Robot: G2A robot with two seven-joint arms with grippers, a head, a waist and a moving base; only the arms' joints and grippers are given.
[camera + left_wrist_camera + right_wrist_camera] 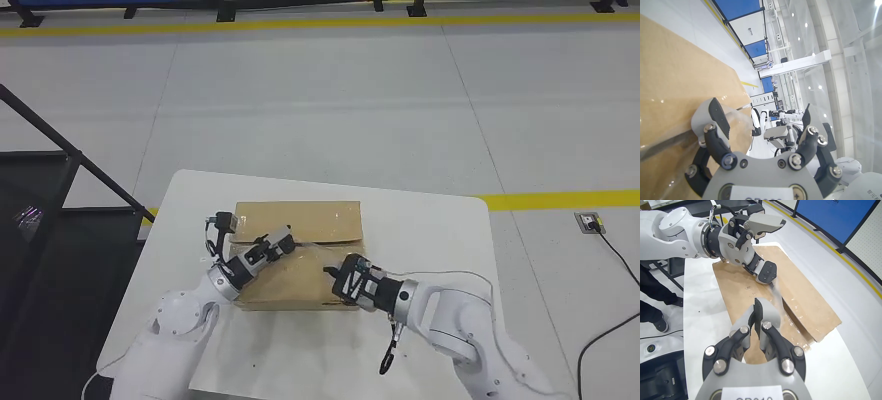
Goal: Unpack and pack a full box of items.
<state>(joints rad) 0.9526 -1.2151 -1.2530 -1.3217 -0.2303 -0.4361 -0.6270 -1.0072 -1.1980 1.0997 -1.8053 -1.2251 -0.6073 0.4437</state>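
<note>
Starting from our side, we see a strip of the white table [430,250] in front of the cardboard box [300,222], a wide stretch of it at the box's right side and a narrower one at the left. The box lies flat near the middle of the table, and its far edge comes close to the table's far edge. On the near top flap there is a small pen scribble [749,288]; we cannot read it. A white label [753,393] on the base of the right claw [756,308] is cut by the picture edge. The right claw stands over the near flap, just beside the middle seam, with its two pads pressed together. Crumpled clear tape [777,292] runs just beside it, and we cannot tell if some tape is caught between the pads. Next to it the seam shows a dark gap [791,315]. Further along the seam the left claw [774,248] is spread wide: its lower finger [766,273] presses on the tape at the seam, and the upper finger is free in the air.
</note>
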